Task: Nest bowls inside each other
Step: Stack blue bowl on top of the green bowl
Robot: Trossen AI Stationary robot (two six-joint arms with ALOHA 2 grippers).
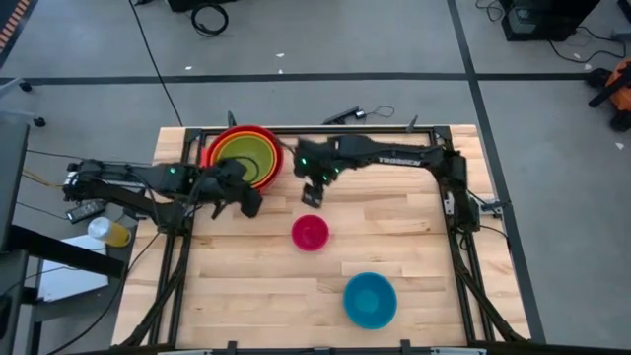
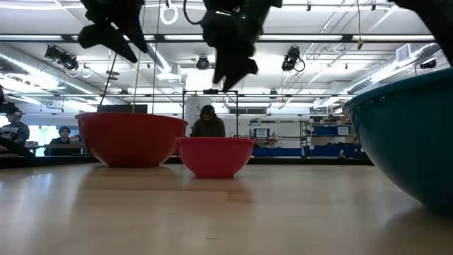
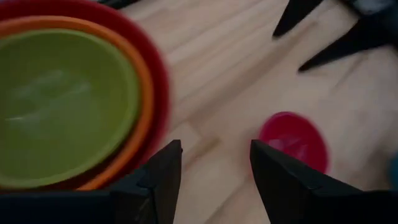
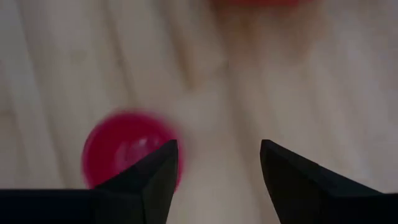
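A red bowl (image 1: 222,143) stands on the table at the far left of centre, with an orange bowl (image 3: 144,81) and a lime green bowl (image 1: 244,155) nested in it. The pink bowl (image 1: 310,233) sits upright alone at mid-table. The blue bowl (image 1: 370,299) stands near the front edge. My left gripper (image 1: 248,204) hangs open above the table, just near of the nested stack. My right gripper (image 1: 314,195) hangs open above the table, just far of the pink bowl (image 4: 127,149). Neither holds anything.
Black frame rails (image 1: 463,247) run along the table's left and right sides. Bare wood lies between the stack, the pink bowl and the blue bowl. A yellow object (image 1: 110,233) sits off the table's left edge. People (image 2: 207,122) show in the room beyond.
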